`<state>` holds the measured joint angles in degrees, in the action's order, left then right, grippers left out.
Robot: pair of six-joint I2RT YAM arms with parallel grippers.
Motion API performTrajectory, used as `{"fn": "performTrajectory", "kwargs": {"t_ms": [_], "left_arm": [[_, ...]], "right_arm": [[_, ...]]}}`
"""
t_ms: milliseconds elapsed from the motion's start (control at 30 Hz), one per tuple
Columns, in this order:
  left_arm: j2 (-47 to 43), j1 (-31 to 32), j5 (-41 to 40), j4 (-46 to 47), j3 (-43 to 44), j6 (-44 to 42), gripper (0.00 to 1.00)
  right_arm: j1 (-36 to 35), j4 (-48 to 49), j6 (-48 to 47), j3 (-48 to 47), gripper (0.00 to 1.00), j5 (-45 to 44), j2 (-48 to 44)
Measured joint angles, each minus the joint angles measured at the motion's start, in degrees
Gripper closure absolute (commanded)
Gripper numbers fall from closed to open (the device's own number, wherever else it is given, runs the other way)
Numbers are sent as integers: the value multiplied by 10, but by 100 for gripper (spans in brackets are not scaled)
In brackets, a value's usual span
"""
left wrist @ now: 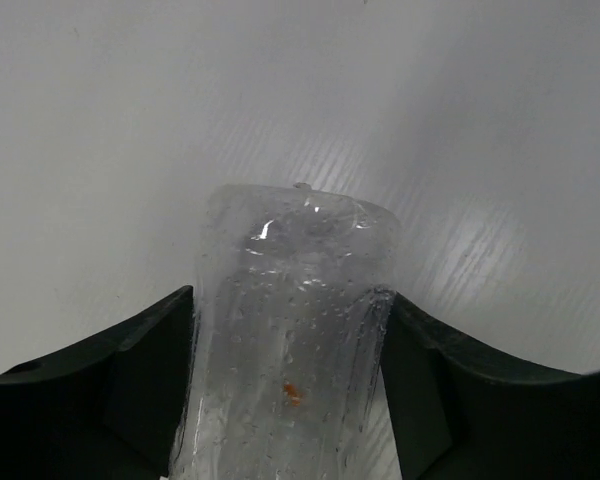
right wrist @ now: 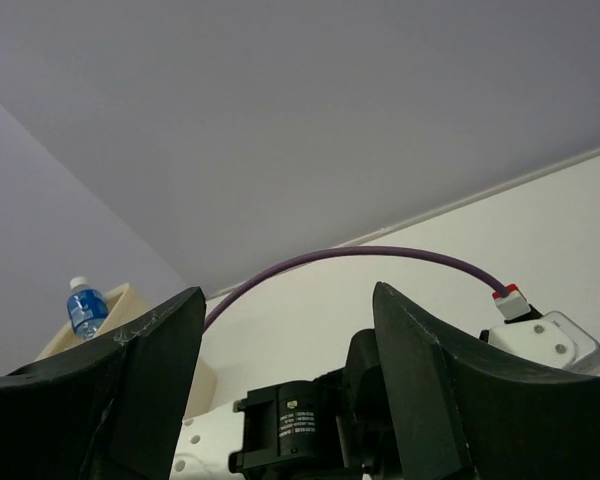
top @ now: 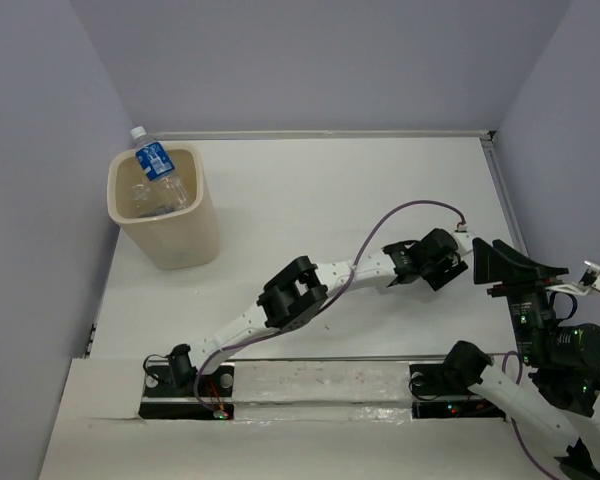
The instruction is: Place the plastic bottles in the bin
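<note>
in the cream-beige plastic bin: clear blue-labelled plastic bottle lodged, cap above rim;
left gripper: fingers clamped on clear unlabelled crinkly bottle — well apart from bin;
right gripper: fingers apart, empty;
remaining: carry, drop — probably the last

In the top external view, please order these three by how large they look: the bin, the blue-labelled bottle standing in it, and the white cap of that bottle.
Largest to smallest:
1. the bin
2. the blue-labelled bottle, whose lower part sits inside the bin
3. its white cap, clearly the smallest
</note>
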<state>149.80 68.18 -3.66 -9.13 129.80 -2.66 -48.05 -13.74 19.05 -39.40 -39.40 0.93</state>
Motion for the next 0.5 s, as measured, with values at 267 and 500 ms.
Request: {"fn": "performTrajectory", "kwargs": {"t_ms": [267,500], "left_arm": [[-102,-7,-23,76,-146,0,41],[-347,-65,-42,165,-358,21,41]], "right_arm": [[0,-2,0,0,27,11,3],[0,-1,0,0,27,16,2]]}}
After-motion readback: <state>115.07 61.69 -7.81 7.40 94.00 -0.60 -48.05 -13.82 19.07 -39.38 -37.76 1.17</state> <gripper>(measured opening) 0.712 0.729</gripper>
